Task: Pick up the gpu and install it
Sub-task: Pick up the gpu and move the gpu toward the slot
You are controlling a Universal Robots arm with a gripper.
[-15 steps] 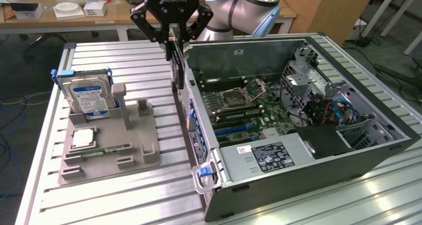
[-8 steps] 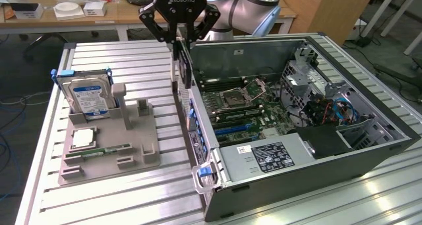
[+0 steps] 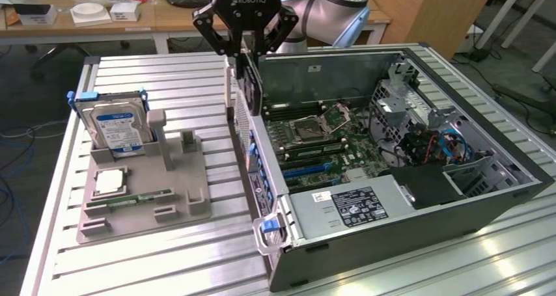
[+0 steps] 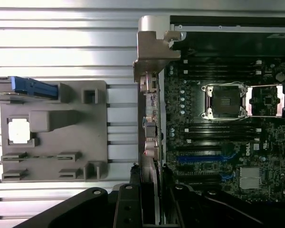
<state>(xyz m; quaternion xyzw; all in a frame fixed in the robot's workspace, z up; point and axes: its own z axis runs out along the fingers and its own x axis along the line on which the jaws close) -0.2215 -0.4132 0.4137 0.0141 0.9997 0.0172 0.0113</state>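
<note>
My gripper [image 3: 247, 47] hangs over the left wall of the open computer case [image 3: 486, 198] and is shut on the gpu [image 3: 251, 88]. The gpu is a slim dark card that hangs upright below the fingers, with its silver bracket at the end away from the exterior camera. The card is in the air above the case edge, over the motherboard [image 3: 330, 143] side. In the wrist view the gpu [image 4: 150, 156] shows edge-on between the two black fingers [image 4: 129, 204], with its bent silver bracket tab at the far end. The blue expansion slots [image 4: 199, 159] lie beside the card, on the board.
A grey holder tray [image 3: 165, 185] on the slatted table carries an upright hard drive [image 3: 117, 127] with a blue label, a square processor chip [image 3: 111, 181] and a narrow green memory stick [image 3: 130, 198]. The case also holds a power supply [image 3: 352, 205] and cables [image 3: 434, 143].
</note>
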